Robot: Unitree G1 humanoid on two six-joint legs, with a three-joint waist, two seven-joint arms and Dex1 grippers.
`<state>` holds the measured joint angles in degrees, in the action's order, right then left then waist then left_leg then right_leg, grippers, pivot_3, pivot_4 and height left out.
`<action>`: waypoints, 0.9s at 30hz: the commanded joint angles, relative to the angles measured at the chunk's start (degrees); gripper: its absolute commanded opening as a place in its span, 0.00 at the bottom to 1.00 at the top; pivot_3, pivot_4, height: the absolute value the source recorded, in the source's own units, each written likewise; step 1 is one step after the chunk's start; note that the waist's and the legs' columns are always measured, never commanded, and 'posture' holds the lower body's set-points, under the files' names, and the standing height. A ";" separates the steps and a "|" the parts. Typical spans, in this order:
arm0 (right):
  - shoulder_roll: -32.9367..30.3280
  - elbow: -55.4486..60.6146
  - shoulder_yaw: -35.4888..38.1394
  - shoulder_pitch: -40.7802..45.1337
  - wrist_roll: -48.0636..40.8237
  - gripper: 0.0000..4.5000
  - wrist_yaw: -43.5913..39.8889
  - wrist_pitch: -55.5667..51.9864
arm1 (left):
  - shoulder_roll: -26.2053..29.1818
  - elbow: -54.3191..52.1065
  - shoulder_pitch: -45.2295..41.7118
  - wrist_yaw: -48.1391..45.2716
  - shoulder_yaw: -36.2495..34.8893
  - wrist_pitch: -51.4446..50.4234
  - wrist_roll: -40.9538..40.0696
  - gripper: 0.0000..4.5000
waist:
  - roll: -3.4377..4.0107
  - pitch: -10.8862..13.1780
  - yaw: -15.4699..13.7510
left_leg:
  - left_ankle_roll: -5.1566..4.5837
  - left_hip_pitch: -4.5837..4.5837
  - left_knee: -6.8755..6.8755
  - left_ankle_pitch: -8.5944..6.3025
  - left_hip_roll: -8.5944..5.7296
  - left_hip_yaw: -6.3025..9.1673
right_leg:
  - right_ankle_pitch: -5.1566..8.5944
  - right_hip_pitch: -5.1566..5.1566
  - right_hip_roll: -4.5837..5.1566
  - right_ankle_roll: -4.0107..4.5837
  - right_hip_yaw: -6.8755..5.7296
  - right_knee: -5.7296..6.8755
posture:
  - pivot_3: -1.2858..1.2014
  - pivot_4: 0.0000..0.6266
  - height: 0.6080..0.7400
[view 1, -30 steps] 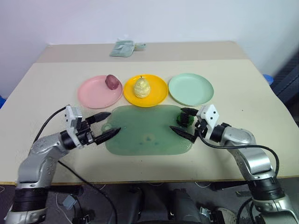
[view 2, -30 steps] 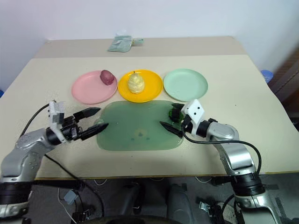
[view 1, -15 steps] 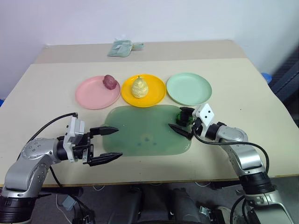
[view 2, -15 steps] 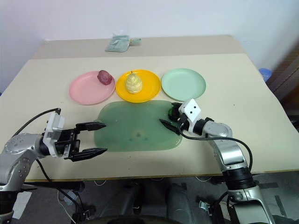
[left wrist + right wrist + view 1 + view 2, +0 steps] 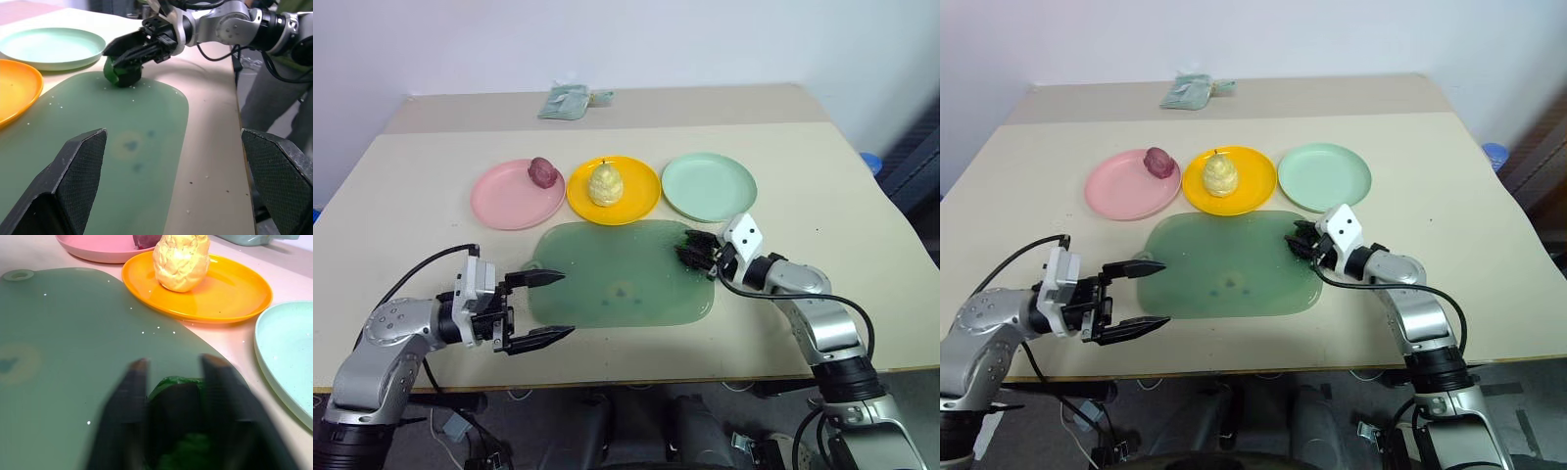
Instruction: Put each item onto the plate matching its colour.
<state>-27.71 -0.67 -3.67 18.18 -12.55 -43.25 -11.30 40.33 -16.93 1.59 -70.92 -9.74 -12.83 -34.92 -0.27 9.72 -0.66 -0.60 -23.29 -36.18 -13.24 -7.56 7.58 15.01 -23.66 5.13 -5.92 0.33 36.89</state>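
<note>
- Our right hand [image 5: 697,257] pinches the dark green item [image 5: 121,72] on the mat [image 5: 607,284], its fingers hiding most of it.
- Our left hand [image 5: 543,305] is spread wide, holding nothing.

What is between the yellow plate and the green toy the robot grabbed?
Bare green mat between yellow plate and green item, seen from the head views.

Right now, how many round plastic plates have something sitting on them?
2. The pink round plastic plate holds a dark purple item; the yellow plate beside it holds a pale yellow item. The mint green plate is bare.
</note>
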 commanded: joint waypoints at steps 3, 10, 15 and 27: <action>-0.28 -0.52 0.63 0.13 0.52 0.04 0.17 0.36 | -1.54 -1.23 0.30 2.26 -0.04 2.30 0.85 1.00 | 0.00 -0.01 -0.01 | 0.00 0.00 -0.01 0.00 0.00 -0.01 | 0.00 0.01 0.00 0.00 0.01 0.00 | 0.52 0.24 1.00; -0.39 1.55 2.67 1.06 -2.70 0.12 -0.77 -1.83 | -2.74 -1.07 0.26 3.63 0.42 2.85 1.20 1.00 | 0.00 0.00 -0.09 | 0.00 0.00 -0.01 0.00 0.00 -0.01 | 0.00 0.01 0.00 0.00 0.01 0.00 | 0.52 0.24 1.00; -0.53 5.89 3.21 0.93 -5.43 0.61 -1.50 -5.55 | -2.81 -0.60 -0.06 3.48 1.10 2.97 1.40 1.00 | 0.03 0.01 -0.04 | 0.00 0.00 0.01 0.00 0.00 -0.01 | 0.00 -0.01 0.00 0.00 0.01 0.00 | 0.52 0.24 1.00; -0.41 4.50 2.48 0.17 -3.90 0.98 1.54 -7.05 | -2.33 0.39 -1.06 3.27 1.89 3.24 1.53 1.00 | 0.04 0.02 -0.04 | 0.00 -0.01 0.03 0.00 0.01 -0.01 | 0.00 -0.02 0.00 0.01 0.01 -0.02 | 0.52 0.24 1.00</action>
<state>-27.95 3.53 -1.68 18.43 -16.67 -41.92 -18.52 37.54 -15.90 1.34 -67.46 -7.57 -10.59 -33.45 -0.23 9.74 -0.71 -0.60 -23.30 -36.14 -13.25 -7.55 7.56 15.02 -23.68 5.13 -5.91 0.34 36.87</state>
